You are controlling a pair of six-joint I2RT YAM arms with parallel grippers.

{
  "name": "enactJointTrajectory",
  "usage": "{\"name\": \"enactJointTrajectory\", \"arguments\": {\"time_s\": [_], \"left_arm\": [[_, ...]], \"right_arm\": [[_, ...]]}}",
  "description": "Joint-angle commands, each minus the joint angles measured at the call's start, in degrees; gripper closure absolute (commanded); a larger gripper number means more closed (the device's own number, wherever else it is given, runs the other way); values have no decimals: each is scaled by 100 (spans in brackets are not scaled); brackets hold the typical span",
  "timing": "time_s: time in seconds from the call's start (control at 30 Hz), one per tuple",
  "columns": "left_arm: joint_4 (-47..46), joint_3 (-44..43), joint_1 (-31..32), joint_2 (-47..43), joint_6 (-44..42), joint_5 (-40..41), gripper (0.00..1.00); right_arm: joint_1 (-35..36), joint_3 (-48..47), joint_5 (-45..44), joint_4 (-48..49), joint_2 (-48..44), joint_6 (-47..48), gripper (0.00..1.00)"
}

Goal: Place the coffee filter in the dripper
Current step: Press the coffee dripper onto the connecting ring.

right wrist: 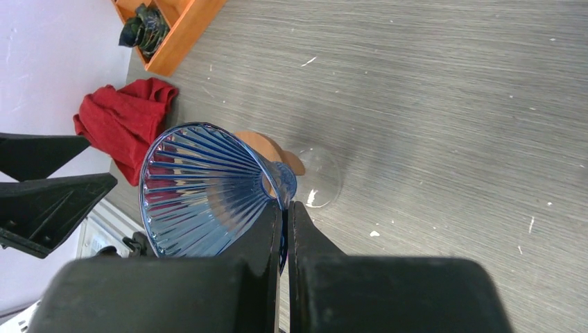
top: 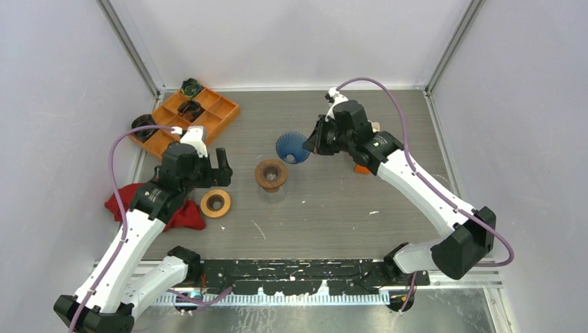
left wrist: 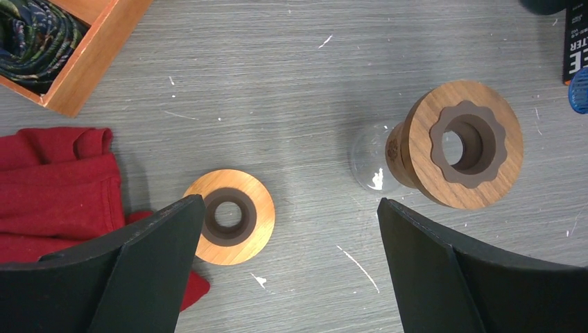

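**A:** What carries it all?

**B:** A grey wood-grain tabletop (top: pixel 333 215) flecked with white marks. Pale walls close it in at the left, back and right, and the arm bases line its near edge.

**A:** And the arms?

**B:** The right arm (top: pixel 416 184) reaches to the middle back. The right jaws are closed tight on the wall of the blue filter cone (right wrist: pixel 201 187). The left arm (top: pixel 139 222) is over the left side, and the left jaws are spread wide with nothing gripped.

**A:** How does the cone look?

**B:** It is translucent blue, with ribs running from a wide round mouth down to a narrow neck. It is tipped over in the grip, mouth facing the right wrist camera. It sits just behind and to the right of the dripper (top: pixel 270 173), apart from it.

**A:** The dripper?

**B:** It has a round wooden collar with a dark scalloped insert around an open hole, and clear glass below. It stands near the tabletop's middle.

**A:** Edges and room?

**B:** An orange tray (top: pixel 223 106) fills the back-left corner. A red cloth (top: pixel 188 216) lies by the left edge, partly under the left arm. A smaller wooden ring (top: pixel 215 203) lies just beside the cloth. Open grey surface runs in front of the dripper and to its right.
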State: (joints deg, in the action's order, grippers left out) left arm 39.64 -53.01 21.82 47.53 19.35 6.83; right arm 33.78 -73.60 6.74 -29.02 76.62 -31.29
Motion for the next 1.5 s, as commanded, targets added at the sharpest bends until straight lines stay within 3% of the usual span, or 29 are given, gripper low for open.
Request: {"name": "enactJointTrajectory", "arguments": {"time_s": [0.0,0.3,1.03,1.47], "left_arm": [[-291,1,-102,-20,69,12,1],[-291,9,-165,-53,92,3,1],[-325,-35,-214,-14,100,-19,0],[-364,-461,-213,238,620,-906,12]], "right_arm": [[220,-567,108,244,155,102,99],[644,-1218,224,-75,825,267,99],[917,-1341,137,-260,1433,472,99],[940,-1335,44,-455,1732,693,99]]}}
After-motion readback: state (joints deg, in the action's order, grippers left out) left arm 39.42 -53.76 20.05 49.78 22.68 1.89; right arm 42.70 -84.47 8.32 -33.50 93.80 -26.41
